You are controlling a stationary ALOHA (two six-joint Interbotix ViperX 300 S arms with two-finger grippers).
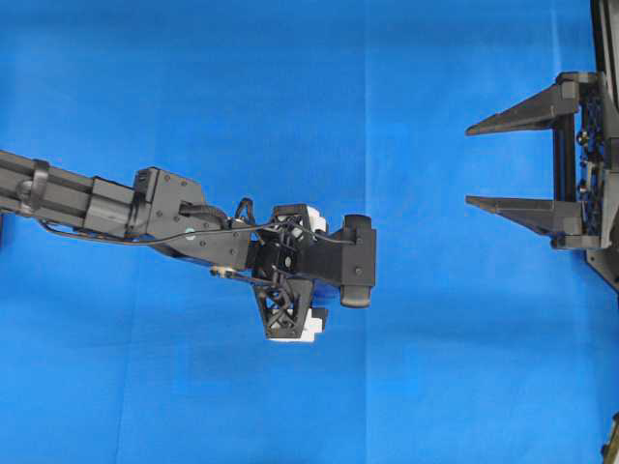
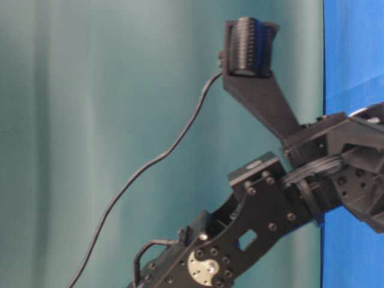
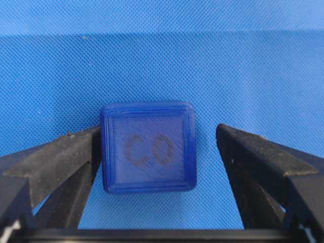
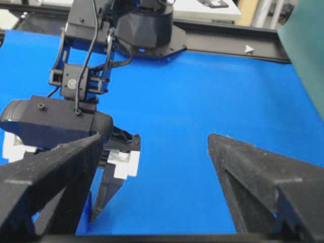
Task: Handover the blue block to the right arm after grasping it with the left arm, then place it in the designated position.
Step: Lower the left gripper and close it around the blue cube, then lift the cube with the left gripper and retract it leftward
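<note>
Overhead, left arm hides blue block.

Blue block: small dark-blue cube, rounded edges, darker than the blue cloth it lies flat on. Top face bears a faint embossed mark, framed by a raised border. It sits square between the two pointed black fingers of the left arm's pincer, its left side touching or nearly touching the left finger, a clear gap to the right finger. Left arm: black, white brackets on the rail, pincer pointing down, spread wide around the block, not closed on it.
</note>
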